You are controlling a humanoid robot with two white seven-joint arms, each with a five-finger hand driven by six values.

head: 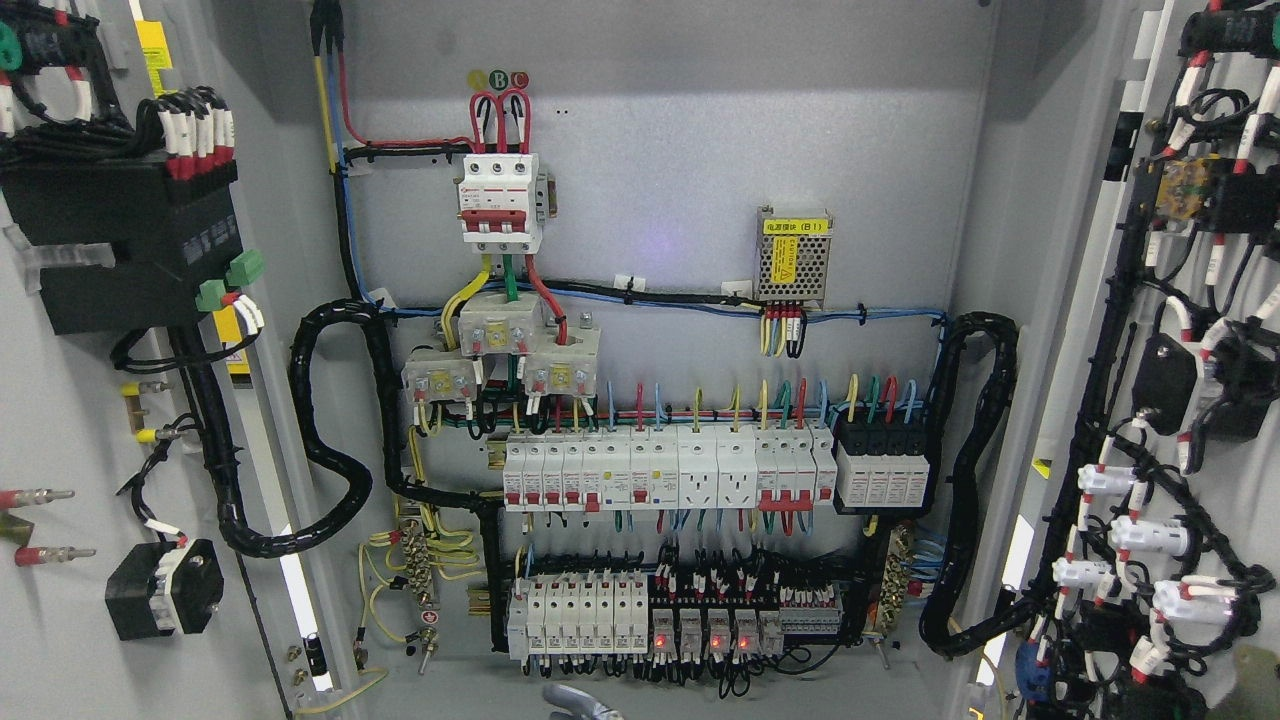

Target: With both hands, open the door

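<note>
Both doors of the grey electrical cabinet stand swung wide open. The left door (70,420) fills the left edge, showing its inner face with a black module and wiring. The right door (1225,430) fills the right edge, with black cable looms and white plugs on its inside. Between them the back panel (660,170) is fully exposed. A small grey rounded piece of my left hand (580,702) pokes up at the bottom edge just left of the middle, below the lowest breaker row and touching neither door. The right hand does not show.
On the panel sit a red-white main breaker (500,200), a small power supply (793,255), a row of white breakers (660,470) and a lower relay row (650,615). Thick black conduits (320,440) loop to each door (975,480).
</note>
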